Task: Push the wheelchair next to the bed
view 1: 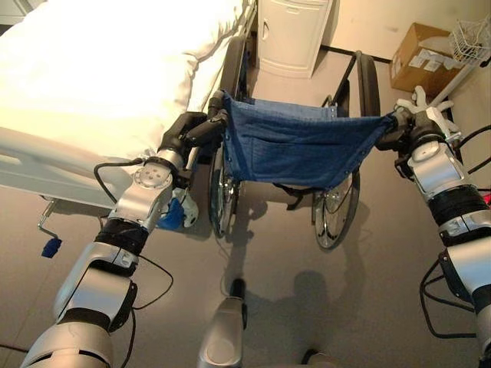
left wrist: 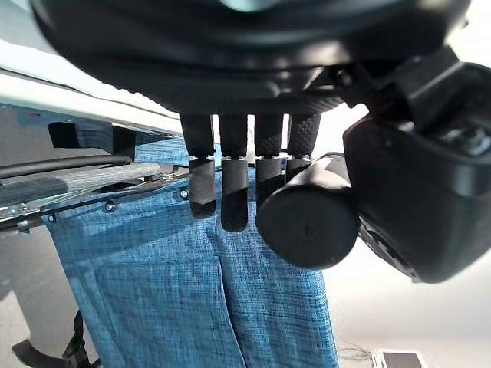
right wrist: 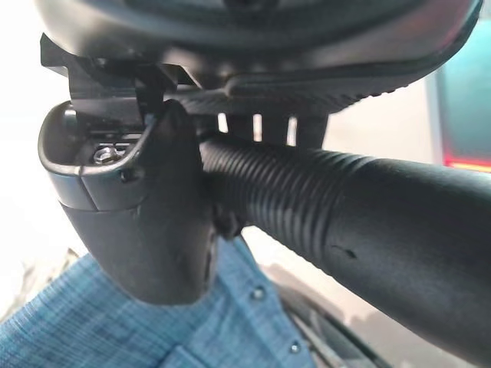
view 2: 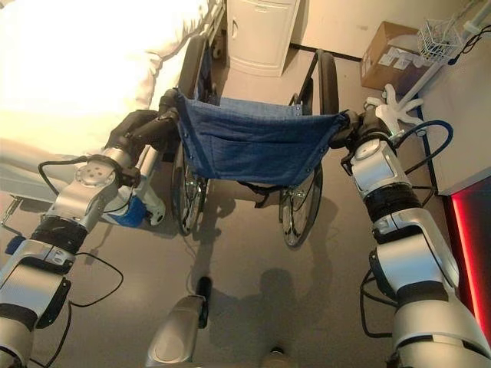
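Observation:
The wheelchair, its blue cloth backrest (view 1: 295, 146) facing me, stands right in front with its left wheel (view 1: 221, 195) close beside the bed (view 1: 100, 69), which has white bedding. My left hand (view 1: 196, 130) is shut on the left push handle (left wrist: 307, 222), fingers (left wrist: 230, 184) curled behind the handle's round end. On the ribbed right push handle (right wrist: 345, 207) my right hand (view 1: 410, 126) is also shut, its thumb (right wrist: 146, 207) wrapped under the grip. The right wheel (view 1: 337, 211) stands on open floor.
A white cabinet (view 1: 291, 34) stands ahead of the wheelchair at the bed's head. A cardboard box (view 1: 422, 57) and a wire basket (view 1: 469, 38) on a white stand sit at the far right. A blue crank handle (view 1: 51, 247) hangs below the bed's near end.

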Robot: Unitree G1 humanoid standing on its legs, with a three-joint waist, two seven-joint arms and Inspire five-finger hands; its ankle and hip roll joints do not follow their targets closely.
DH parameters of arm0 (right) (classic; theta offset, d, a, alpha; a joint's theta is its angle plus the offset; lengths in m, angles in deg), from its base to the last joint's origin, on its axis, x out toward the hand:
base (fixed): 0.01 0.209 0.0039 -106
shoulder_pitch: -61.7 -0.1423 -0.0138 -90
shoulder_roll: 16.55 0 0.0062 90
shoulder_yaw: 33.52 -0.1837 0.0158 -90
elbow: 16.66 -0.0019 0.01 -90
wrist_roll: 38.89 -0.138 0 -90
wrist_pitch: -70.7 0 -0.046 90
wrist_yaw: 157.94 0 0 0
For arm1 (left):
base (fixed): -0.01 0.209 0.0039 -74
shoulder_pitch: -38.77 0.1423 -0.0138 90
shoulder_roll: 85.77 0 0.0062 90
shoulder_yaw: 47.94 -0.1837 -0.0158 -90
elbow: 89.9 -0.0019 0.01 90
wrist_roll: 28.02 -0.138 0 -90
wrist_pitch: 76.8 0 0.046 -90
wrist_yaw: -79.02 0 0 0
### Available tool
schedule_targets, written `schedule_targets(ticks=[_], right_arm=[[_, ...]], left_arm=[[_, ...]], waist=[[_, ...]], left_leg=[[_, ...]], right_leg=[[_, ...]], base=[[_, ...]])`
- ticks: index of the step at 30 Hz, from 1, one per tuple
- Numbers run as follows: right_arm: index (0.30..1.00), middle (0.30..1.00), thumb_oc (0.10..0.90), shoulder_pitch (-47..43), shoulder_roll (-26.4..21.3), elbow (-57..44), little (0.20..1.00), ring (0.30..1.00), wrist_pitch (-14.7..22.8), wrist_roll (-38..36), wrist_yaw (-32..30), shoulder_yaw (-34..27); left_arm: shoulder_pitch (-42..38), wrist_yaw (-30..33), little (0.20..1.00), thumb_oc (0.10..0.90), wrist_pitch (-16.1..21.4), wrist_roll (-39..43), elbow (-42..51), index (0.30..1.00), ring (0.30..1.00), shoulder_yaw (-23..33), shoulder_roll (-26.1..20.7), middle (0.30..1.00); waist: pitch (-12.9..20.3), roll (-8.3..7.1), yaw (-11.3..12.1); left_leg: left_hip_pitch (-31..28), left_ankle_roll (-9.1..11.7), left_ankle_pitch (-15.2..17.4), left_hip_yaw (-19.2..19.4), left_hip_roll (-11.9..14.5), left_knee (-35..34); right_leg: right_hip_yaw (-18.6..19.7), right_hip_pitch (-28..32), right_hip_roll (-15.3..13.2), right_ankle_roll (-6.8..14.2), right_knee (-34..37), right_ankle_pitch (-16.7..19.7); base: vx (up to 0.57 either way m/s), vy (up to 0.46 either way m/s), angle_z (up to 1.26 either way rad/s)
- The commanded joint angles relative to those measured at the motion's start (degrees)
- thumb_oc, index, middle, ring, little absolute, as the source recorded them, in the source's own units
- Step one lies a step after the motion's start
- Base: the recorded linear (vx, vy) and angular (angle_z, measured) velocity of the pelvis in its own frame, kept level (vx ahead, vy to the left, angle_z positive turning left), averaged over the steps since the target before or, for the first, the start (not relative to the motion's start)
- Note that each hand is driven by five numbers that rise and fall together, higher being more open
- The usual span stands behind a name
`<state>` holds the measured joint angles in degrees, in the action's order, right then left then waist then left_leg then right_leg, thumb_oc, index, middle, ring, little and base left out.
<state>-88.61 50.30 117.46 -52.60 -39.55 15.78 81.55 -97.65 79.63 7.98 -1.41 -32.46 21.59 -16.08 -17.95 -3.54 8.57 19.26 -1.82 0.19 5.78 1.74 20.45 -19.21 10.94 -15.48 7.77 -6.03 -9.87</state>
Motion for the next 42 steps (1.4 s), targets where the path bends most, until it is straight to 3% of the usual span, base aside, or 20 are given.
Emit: schedule_targets(ticks=[1, 3, 6, 7, 9, 12, 14, 16, 22, 23, 24, 25, 26, 27, 29, 33, 37, 40, 41, 42], right_arm=[[0.3, 0.3, 0.4, 4.2, 6.6, -8.7, 0.3, 0.3, 8.3, -4.1, 4.5, 5.6], [0.3, 0.3, 0.4, 5.2, 6.1, -8.8, 0.3, 0.3, 8.8, -4.2, 3.9, 5.0], [0.3, 0.3, 0.4, 11.7, 3.1, -12.1, 0.3, 0.3, 9.4, -4.1, 3.0, 3.3], [0.3, 0.3, 0.4, 12.4, 3.0, -12.8, 0.3, 0.3, 9.1, -3.9, 2.9, 3.0], [0.3, 0.3, 0.4, 12.2, 3.4, -14.2, 0.3, 0.3, 7.9, -3.6, 3.5, 3.3], [0.3, 0.3, 0.4, 10.9, 3.9, -13.7, 0.3, 0.3, 7.2, -2.4, 4.8, 3.5], [0.3, 0.3, 0.4, 10.3, 3.3, -13.3, 0.3, 0.3, 6.4, -1.8, 5.2, 3.2], [0.3, 0.3, 0.4, 9.5, 2.3, -12.8, 0.3, 0.3, 5.2, -1.9, 5.6, 2.9], [0.3, 0.3, 0.4, 6.5, 0.0, -10.3, 0.3, 0.3, 4.3, -5.0, 6.1, 3.5], [0.3, 0.3, 0.4, 6.5, -0.1, -10.2, 0.3, 0.3, 4.3, -6.1, 6.1, 3.8], [0.3, 0.3, 0.4, 7.3, 0.3, -11.1, 0.3, 0.3, 4.4, -5.5, 7.2, 3.7], [0.3, 0.3, 0.4, 7.4, 0.3, -11.4, 0.3, 0.3, 4.3, -5.4, 7.3, 3.5], [0.3, 0.3, 0.4, 8.8, 0.4, -12.0, 0.3, 0.3, 4.4, -5.8, 6.9, 3.3], [0.3, 0.3, 0.4, 8.8, 0.4, -12.0, 0.3, 0.3, 4.4, -5.8, 6.9, 3.3], [0.3, 0.3, 0.4, 9.4, 0.5, -12.4, 0.3, 0.3, 5.0, -5.0, 7.1, 3.4], [0.3, 0.3, 0.4, 8.4, 0.9, -11.6, 0.3, 0.3, 4.8, -5.2, 7.0, 4.5], [0.3, 0.3, 0.4, 10.9, 0.8, -12.4, 0.3, 0.3, 4.8, -4.1, 7.8, 5.2], [0.3, 0.3, 0.4, 13.4, 1.8, -12.9, 0.3, 0.3, 4.7, -3.0, 7.2, 5.2], [0.3, 0.3, 0.4, 13.4, 1.8, -12.9, 0.3, 0.3, 4.7, -3.0, 7.2, 5.2], [0.3, 0.3, 0.4, 14.2, 2.8, -13.0, 0.3, 0.3, 4.5, -2.2, 6.8, 5.0]], left_arm=[[-1.0, 2.0, 0.3, 0.4, 2.7, -2.0, 0.9, 0.3, 0.3, 1.4, -0.5, 0.3], [-0.6, 2.0, 0.3, 0.4, 2.7, -2.0, 1.6, 0.3, 0.3, 1.2, -0.3, 0.3], [3.3, 1.0, 0.3, 0.4, 4.4, -1.4, 3.3, 0.3, 0.3, 0.8, 0.6, 0.3], [3.9, 1.0, 0.3, 0.4, 4.7, -1.5, 3.4, 0.3, 0.3, 1.0, 0.7, 0.3], [4.8, 2.4, 0.3, 0.4, 6.6, -1.0, 2.8, 0.3, 0.3, 1.5, 1.4, 0.3], [4.5, 2.8, 0.3, 0.4, 7.8, -0.2, 1.8, 0.3, 0.3, 2.1, 2.5, 0.3], [3.5, 1.9, 0.3, 0.4, 7.6, 0.7, 1.1, 0.3, 0.3, 1.8, 3.8, 0.3], [3.0, 1.1, 0.3, 0.4, 7.7, 0.7, 0.8, 0.3, 0.3, 1.5, 5.2, 0.3], [0.8, 0.1, 0.3, 0.4, 7.4, -1.4, 1.4, 0.3, 0.3, 0.3, 5.7, 0.3], [0.7, 1.2, 0.3, 0.4, 6.9, 1.4, 1.5, 0.3, 0.3, 0.0, 5.2, 0.3], [1.2, 2.5, 0.3, 0.4, 6.1, 1.2, 2.1, 0.3, 0.3, 0.0, 4.6, 0.3], [1.2, 2.9, 0.3, 0.4, 5.7, 1.3, 2.6, 0.3, 0.3, 0.1, 4.2, 0.3], [1.5, 3.0, 0.3, 0.4, 5.8, 1.6, 2.6, 0.3, 0.3, -0.1, 4.1, 0.3], [1.5, 3.0, 0.3, 0.4, 5.8, 1.6, 2.6, 0.3, 0.3, -0.1, 4.1, 0.3], [1.6, 3.9, 0.3, 0.4, 6.9, 0.6, 1.4, 0.3, 0.3, -0.1, 4.5, 0.3], [0.5, 3.0, 0.3, 0.4, 9.1, 1.5, -1.4, 0.3, 0.3, 0.2, 4.8, 0.3], [3.1, 2.7, 0.3, 0.4, 10.3, 1.3, -1.8, 0.3, 0.3, 0.6, 5.7, 0.3], [5.0, 2.5, 0.3, 0.4, 10.1, 0.8, -0.7, 0.3, 0.3, 1.3, 6.0, 0.3], [5.0, 2.5, 0.3, 0.4, 10.1, 0.8, -0.7, 0.3, 0.3, 1.3, 6.0, 0.3], [6.2, 1.9, 0.3, 0.4, 10.6, 0.2, 0.0, 0.3, 0.3, 1.6, 6.2, 0.3]], waist=[[0.5, -1.05, 4.1], [0.8, -0.98, 3.7], [2.0, -0.82, -0.8], [2.2, -0.55, -1.3], [-0.1, 1.54, -5.1], [-3.1, 1.41, -8.9], [-3.8, 0.76, -10.9], [-4.2, 0.88, -11.8], [-4.6, -1.24, -12.0], [-3.7, -1.05, -12.0], [-3.3, -0.82, -12.3], [-3.3, -0.8, -12.3], [-3.4, -0.88, -12.8], [-3.5, -0.84, -12.8], [-2.6, 0.18, -13.7], [-1.7, 1.64, -14.4], [0.7, 2.53, -15.7], [-0.1, 1.54, -14.0], [0.0, 1.42, -14.1], [-1.3, 1.2, -12.4]], left_leg=[[1.2, 2.0, -0.1, 0.5, 0.5, -2.6], [1.0, 1.1, 0.1, 0.2, -0.9, -3.4], [-2.9, -1.1, 0.5, -3.3, -6.4, -6.2], [-3.6, -1.1, 0.3, -3.6, -6.5, -6.7], [-9.1, -1.6, 1.6, -5.0, -6.0, -8.2], [-12.8, -3.1, 5.5, -6.7, -8.8, -6.6], [-15.5, -3.6, 8.7, -8.7, -11.1, -4.6], [-17.2, -3.7, 10.9, -9.9, -11.2, -3.2], [-16.0, -3.0, 17.6, -9.9, -10.1, 5.3], [-18.0, -2.2, 18.8, -10.2, -8.1, 6.3], [-20.9, -0.6, 18.6, -9.4, -5.1, 5.0], [-20.9, -0.2, 18.0, -9.0, -4.5, 5.0], [-22.3, 1.0, 15.3, -8.2, -2.1, 3.9], [-22.5, 1.1, 15.3, -8.2, -2.0, 3.7], [-26.4, 3.4, 10.2, -7.9, 0.3, -0.1], [-26.3, 5.1, 4.1, -8.7, 0.9, -0.9], [-28.8, 7.4, -5.5, -9.7, 2.5, 3.0], [-20.8, 6.2, -6.8, -7.5, 2.7, 11.7], [-20.7, 6.2, -7.0, -7.5, 2.6, 11.6], [-14.7, 5.1, -7.0, -7.2, 1.7, 9.1]], right_leg=[[6.2, 0.4, -3.3, 2.5, -10.2, 16.8], [8.0, -0.4, -2.0, 2.3, -13.1, 18.1], [17.4, -6.6, 7.3, 1.2, -16.7, 16.8], [17.9, -8.0, 8.1, 0.8, -16.1, 16.8], [18.5, -21.6, 9.9, -0.4, -16.4, 16.4], [18.7, -31.5, 10.4, -0.8, -11.1, 19.8], [19.2, -33.1, 9.2, -0.3, -0.1, 21.6], [20.2, -32.3, 8.8, -0.1, 4.0, 22.3], [20.4, -30.4, 6.8, 0.1, 1.4, 20.9], [19.8, -31.0, 7.5, 0.2, -5.6, 19.4], [17.1, -32.2, 6.2, 0.2, -9.4, 19.5], [16.6, -31.9, 6.0, 0.1, -9.2, 19.1], [16.2, -30.5, 6.0, -0.4, -7.8, 19.2], [16.1, -30.3, 6.1, -0.4, -7.7, 19.2], [14.5, -29.0, 7.2, -1.2, -7.0, 18.1], [14.0, -26.7, 9.1, -3.4, -5.9, 15.7], [13.2, -24.8, 10.5, -5.8, -5.7, 13.4], [13.2, -18.8, 11.5, -8.0, -7.1, 9.5], [13.2, -18.8, 11.4, -8.0, -7.0, 9.6], [14.9, -14.9, 12.4, -7.8, -7.3, 8.3]], base=[[0.1, 0.148, 0.01], [0.16, 0.151, 0.03], [0.35, 0.166, 0.43], [0.41, 0.094, 0.83], [0.33, 0.051, 0.3], [0.4, -0.043, -0.02], [0.57, -0.135, 0.68], [0.56, -0.189, 1.32], [0.37, -0.294, 0.88], [0.49, -0.288, 0.6], [0.44, -0.212, 0.63], [0.53, -0.252, 0.45], [0.3, -0.189, -0.06], [0.44, -0.231, -0.31], [0.34, -0.129, 0.13], [0.32, -0.135, 0.12], [0.33, -0.077, 0.1], [0.47, -0.128, 0.0], [0.69, -0.091, -0.47], [0.38, -0.016, -0.47]])
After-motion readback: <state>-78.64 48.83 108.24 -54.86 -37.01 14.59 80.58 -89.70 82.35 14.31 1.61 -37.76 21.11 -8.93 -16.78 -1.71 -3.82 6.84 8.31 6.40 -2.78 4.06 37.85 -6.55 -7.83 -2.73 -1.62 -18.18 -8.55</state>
